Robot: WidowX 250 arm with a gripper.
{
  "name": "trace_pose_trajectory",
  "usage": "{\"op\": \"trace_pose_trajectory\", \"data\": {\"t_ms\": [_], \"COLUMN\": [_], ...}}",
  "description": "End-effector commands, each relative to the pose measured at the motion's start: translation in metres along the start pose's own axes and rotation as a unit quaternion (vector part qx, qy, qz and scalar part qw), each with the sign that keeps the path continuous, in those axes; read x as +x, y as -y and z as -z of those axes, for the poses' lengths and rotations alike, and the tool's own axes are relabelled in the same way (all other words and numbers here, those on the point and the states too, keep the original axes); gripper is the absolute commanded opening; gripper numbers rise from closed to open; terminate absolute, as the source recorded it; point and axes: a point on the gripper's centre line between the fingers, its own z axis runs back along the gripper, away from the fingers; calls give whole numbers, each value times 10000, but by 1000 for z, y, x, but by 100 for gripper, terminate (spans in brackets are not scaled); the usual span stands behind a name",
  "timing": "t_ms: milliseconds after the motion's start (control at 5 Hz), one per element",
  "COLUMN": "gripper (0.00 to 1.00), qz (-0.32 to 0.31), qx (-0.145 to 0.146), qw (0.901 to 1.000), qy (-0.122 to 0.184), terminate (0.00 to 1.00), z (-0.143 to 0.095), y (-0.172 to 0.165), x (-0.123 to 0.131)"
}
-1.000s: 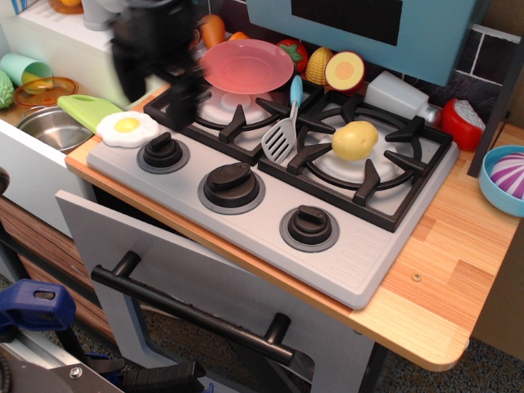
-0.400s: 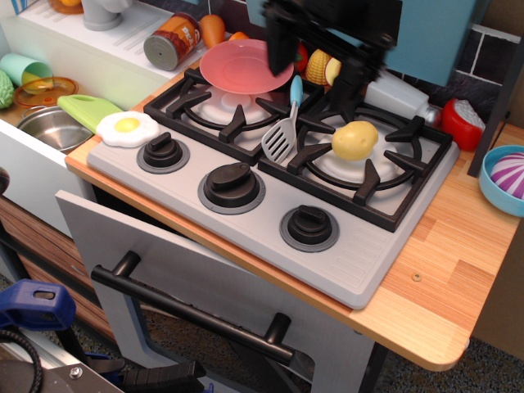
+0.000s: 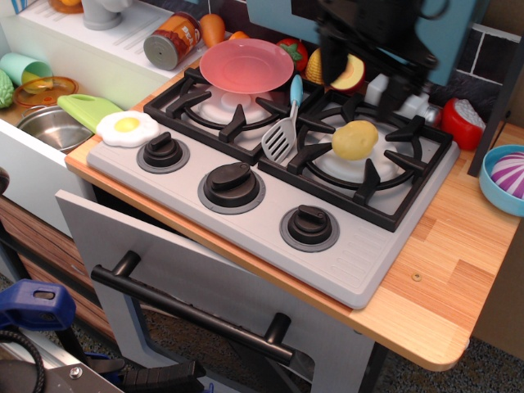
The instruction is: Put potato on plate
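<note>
Potato (image 3: 355,140) on right burner grate, untouched. Pincer (image 3: 366,70) blurred above and behind potato, fingers apart, likely lining up grasp. Plate (image 3: 246,65) left of potato, empty.

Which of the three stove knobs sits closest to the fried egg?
The leftmost knob, just below and beside the fried egg; the other two lie farther right.

One high front view, angled down over stove (image 3: 270,176).
</note>
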Motion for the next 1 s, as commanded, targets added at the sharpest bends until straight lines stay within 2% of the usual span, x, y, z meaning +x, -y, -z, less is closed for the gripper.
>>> {"op": "trace_pose_trajectory", "data": {"t_ms": [0, 200, 800], "gripper": [100, 100, 100], "qz": [-39, 14, 104], "qx": [-115, -93, -264], "qw": [9994, 9992, 9984], "qy": [324, 390, 499], "terminate": [0, 0, 0], "z": [6, 21, 51], "y": [4, 0, -3], "x": [0, 2, 22]}}
